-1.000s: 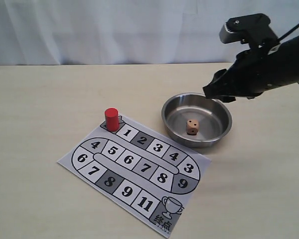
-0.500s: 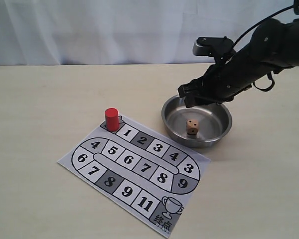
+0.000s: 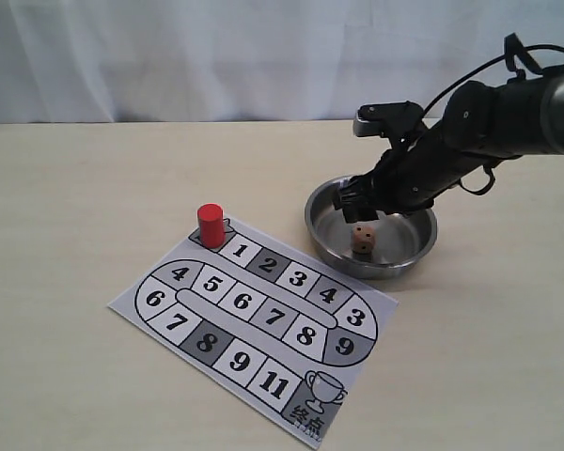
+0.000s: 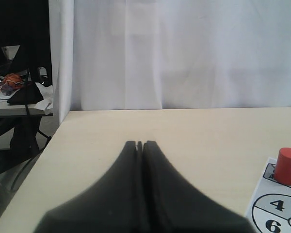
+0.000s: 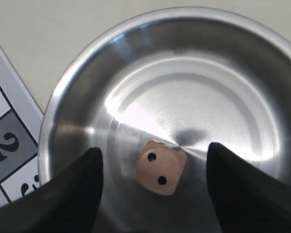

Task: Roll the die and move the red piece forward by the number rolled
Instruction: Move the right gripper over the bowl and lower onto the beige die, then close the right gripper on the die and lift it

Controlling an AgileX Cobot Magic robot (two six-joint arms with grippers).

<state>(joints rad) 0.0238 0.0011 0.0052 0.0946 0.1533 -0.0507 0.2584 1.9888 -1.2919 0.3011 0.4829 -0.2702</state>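
The tan die (image 3: pixel 362 239) lies in the steel bowl (image 3: pixel 321 231), two pips on its top face. In the right wrist view the die (image 5: pixel 160 167) sits between my right gripper's open fingers, apart from both. My right gripper (image 3: pixel 365 204) hangs open just above the bowl over the die. The red piece (image 3: pixel 211 225) stands upright on the start square of the paper board (image 3: pixel 254 315); it also shows in the left wrist view as the red piece (image 4: pixel 286 165). My left gripper (image 4: pixel 139 143) is shut on nothing, out of the exterior view.
The numbered board lies left of the bowl, its track running from 1 to 11 with a trophy square (image 3: pixel 318 393) at the near corner. A white curtain (image 3: pixel 216 56) backs the table. The table's edge and clutter (image 4: pixel 19 87) show beyond my left gripper.
My right arm has swung left and down from above the bowl's far right rim into the bowl, over the die. The die and red piece have not moved.
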